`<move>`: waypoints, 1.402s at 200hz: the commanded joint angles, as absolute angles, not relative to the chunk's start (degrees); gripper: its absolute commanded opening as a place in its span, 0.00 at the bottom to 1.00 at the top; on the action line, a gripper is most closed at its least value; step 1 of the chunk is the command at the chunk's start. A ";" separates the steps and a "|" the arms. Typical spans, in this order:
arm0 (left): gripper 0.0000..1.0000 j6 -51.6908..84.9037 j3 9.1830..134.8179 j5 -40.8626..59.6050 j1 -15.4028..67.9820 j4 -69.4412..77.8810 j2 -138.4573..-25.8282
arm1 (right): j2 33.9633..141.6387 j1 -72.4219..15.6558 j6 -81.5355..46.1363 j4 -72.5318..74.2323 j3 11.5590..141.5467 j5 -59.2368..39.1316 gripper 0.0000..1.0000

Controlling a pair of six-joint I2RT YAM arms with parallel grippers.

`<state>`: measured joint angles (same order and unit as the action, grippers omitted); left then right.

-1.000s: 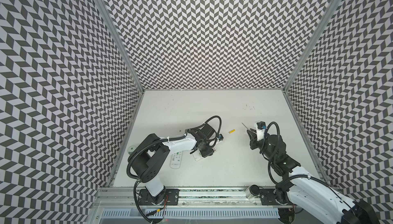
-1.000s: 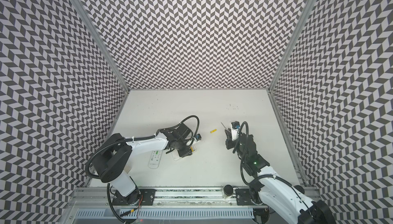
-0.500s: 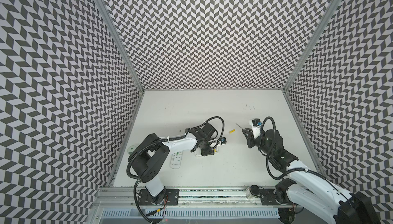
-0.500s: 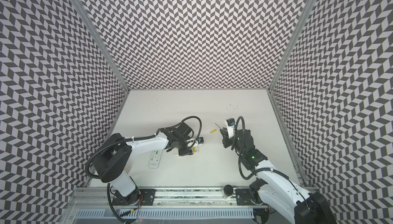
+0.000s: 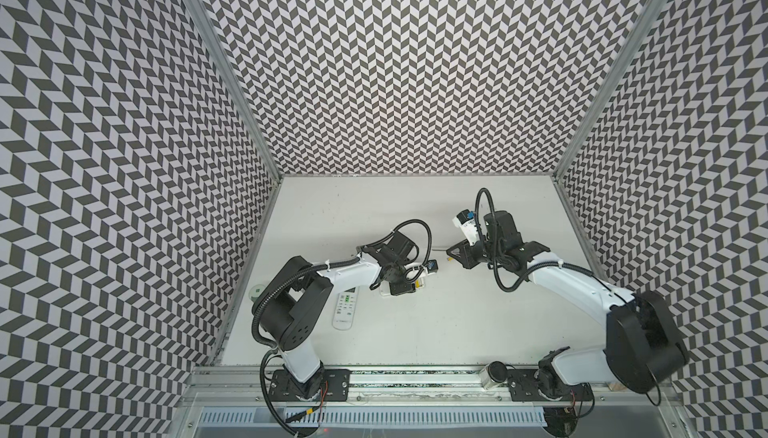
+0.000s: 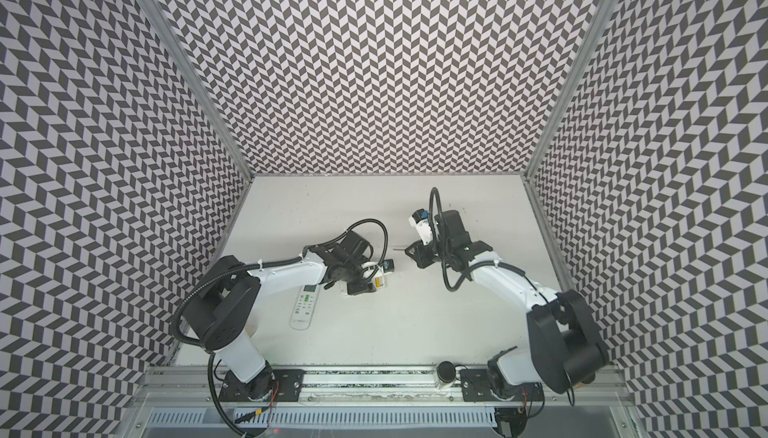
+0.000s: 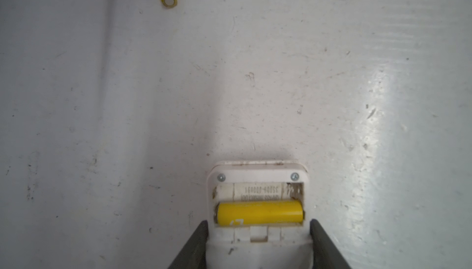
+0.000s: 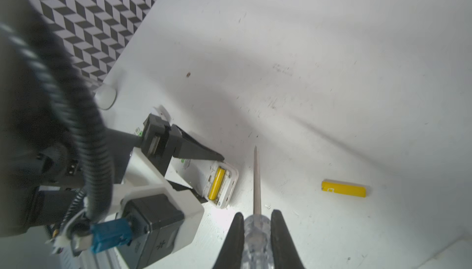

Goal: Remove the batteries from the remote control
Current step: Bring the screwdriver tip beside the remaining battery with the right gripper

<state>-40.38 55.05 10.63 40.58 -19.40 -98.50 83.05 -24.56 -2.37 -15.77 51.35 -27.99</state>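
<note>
clamping the remote control (image 7: 258, 178) in your left gripper (image 7: 258, 223), screwdriver (image 8: 256, 178) in right gripper (image 8: 258, 214); loose battery (image 8: 343, 191) out, seated battery (image 7: 259, 212) left

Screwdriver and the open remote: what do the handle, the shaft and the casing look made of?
Screwdriver handle: probably clear plastic; glossy, and you can see through it.
Shaft: bare metal, it seems; thin, dull grey.
Remote casing: white moulded plastic, matte and scuffed, fastened with two shiny, metal-looking screws.
</note>
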 commanded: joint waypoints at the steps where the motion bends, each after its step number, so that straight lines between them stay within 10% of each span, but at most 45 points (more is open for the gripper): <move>1: 0.37 -38.01 56.18 13.72 40.52 -16.89 -99.32 | 84.99 -24.38 -1.42 -22.40 53.31 -34.91 0.00; 109: 0.80 -37.06 54.41 11.49 39.02 -15.27 -98.29 | 94.34 -24.58 -3.05 -29.40 59.65 -42.43 0.00; 280: 0.52 -40.65 50.45 13.24 39.54 -13.13 -99.35 | 102.74 -26.53 -10.94 -30.88 63.57 -35.59 0.00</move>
